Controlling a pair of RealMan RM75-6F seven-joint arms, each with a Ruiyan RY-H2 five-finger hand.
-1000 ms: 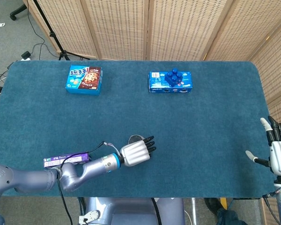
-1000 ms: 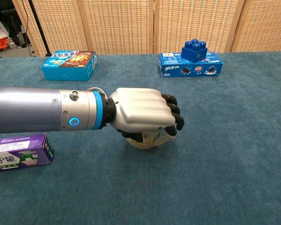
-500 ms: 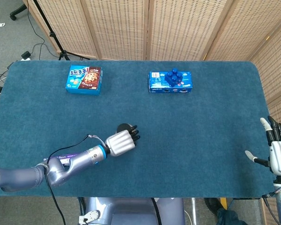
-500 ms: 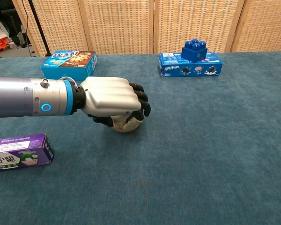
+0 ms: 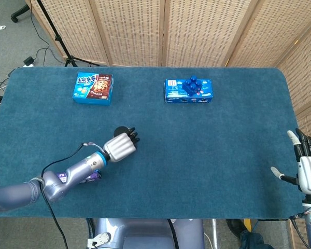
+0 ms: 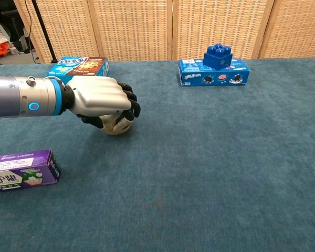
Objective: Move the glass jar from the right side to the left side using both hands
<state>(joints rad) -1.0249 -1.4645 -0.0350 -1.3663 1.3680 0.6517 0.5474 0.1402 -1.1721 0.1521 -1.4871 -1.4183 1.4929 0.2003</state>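
Leftward and toward the far edge, the left hand (image 6: 101, 102) has carried the jar (image 6: 117, 124) since a second ago, fingers wrapped around its side. The jar sits on the worktop (image 5: 228, 150), left of centre. The right hand (image 5: 307, 171) hangs off the right edge, fingers spread, holding nothing. Three boxes: two blue (image 5: 93, 87) (image 5: 188, 90), one purple (image 6: 22, 171).
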